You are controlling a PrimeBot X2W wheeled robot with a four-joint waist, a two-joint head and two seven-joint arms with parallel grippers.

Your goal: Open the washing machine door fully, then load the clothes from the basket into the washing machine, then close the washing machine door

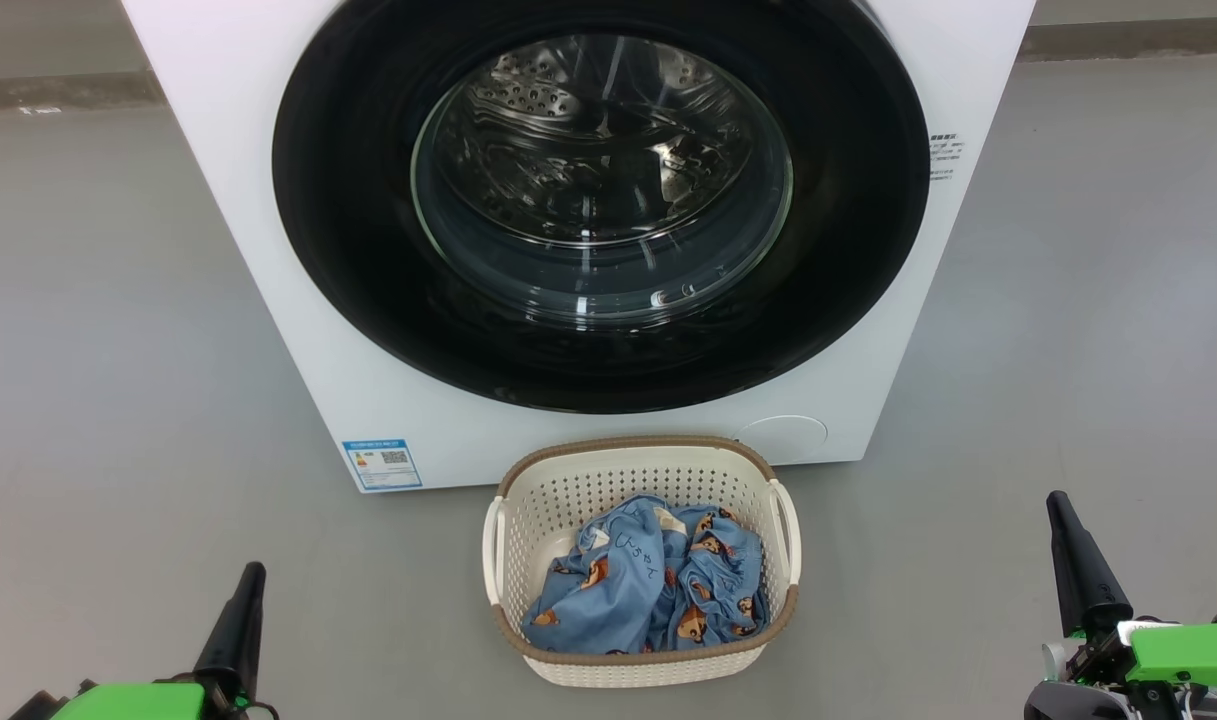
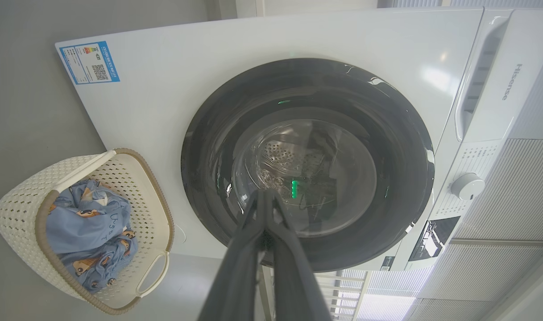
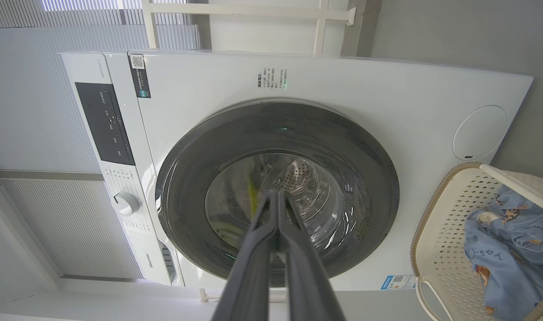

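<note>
The white washing machine (image 1: pixel 268 200) stands ahead with its round black-rimmed door (image 1: pixel 348 250) closed flat against the front; the steel drum shows through the glass. On the floor before it sits the cream basket (image 1: pixel 528 510), holding crumpled light blue clothes (image 1: pixel 638 590) with bear prints. My left gripper (image 1: pixel 243 590) rests low at the left, shut and empty, well left of the basket. Low at the right, my right gripper (image 1: pixel 1063 520) is also shut and empty. In the wrist views the left gripper (image 2: pixel 263 196) and right gripper (image 3: pixel 276 195) each point at the door (image 2: pixel 209 178) (image 3: pixel 369 187).
Grey floor (image 1: pixel 118 400) spreads on both sides of the machine and basket. A blue label (image 1: pixel 381 463) and a round flap (image 1: pixel 783 438) sit low on the washer front. The control panel and dial (image 2: pixel 465 186) are above the door.
</note>
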